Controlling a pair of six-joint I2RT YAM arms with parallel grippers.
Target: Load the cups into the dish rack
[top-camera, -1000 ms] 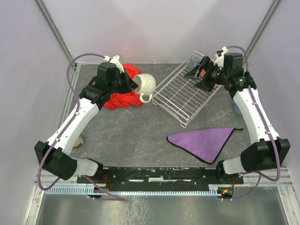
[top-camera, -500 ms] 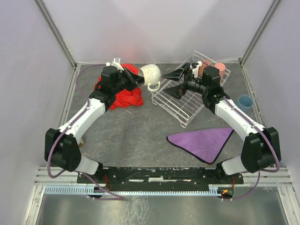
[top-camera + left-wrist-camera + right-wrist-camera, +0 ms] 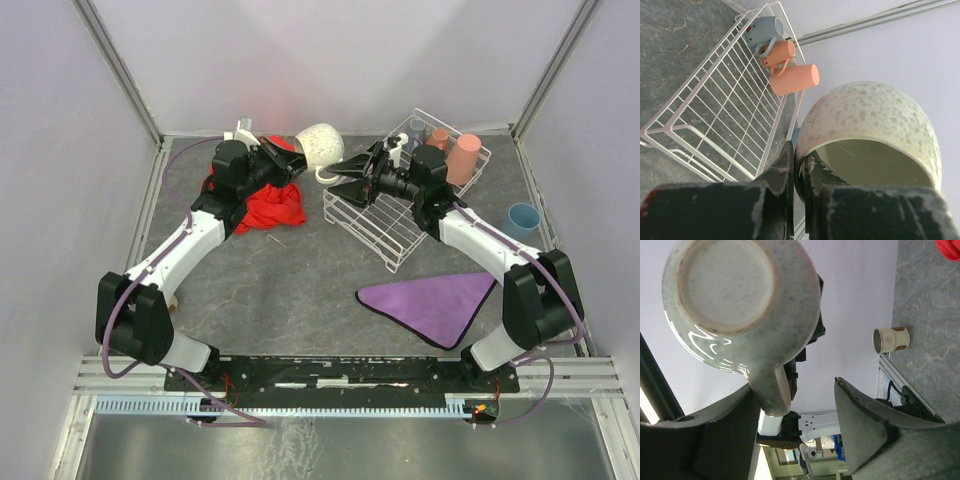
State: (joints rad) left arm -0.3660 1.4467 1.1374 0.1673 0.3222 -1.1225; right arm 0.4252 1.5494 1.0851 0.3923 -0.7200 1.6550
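Note:
My left gripper (image 3: 296, 161) is shut on the rim of the cream handled mug (image 3: 320, 146) and holds it in the air beside the dish rack (image 3: 392, 222). In the left wrist view my fingers pinch the mug's (image 3: 870, 125) wall. My right gripper (image 3: 341, 172) is open, and the mug's handle (image 3: 772, 385) lies between its fingers (image 3: 865, 425) without touching them. The mug's base (image 3: 727, 285) faces the right wrist camera. A salmon-pink tumbler (image 3: 464, 156), an orange mug (image 3: 438, 138) and a grey-blue mug (image 3: 418, 128) sit in the rack's far corner. A light-blue cup (image 3: 522, 217) stands on the table at the right.
A red cloth (image 3: 270, 206) lies under the left arm. A purple cloth (image 3: 435, 300) lies at the front right. A small cream-and-tan cup (image 3: 168, 301) stands at the left edge, half hidden by the left arm, and also shows in the right wrist view (image 3: 891, 340).
My left gripper has carried the cream mug up and right toward the rack. My right gripper has swung left from the rack's far corner to the mug's handle, uncovering the cups in the rack.

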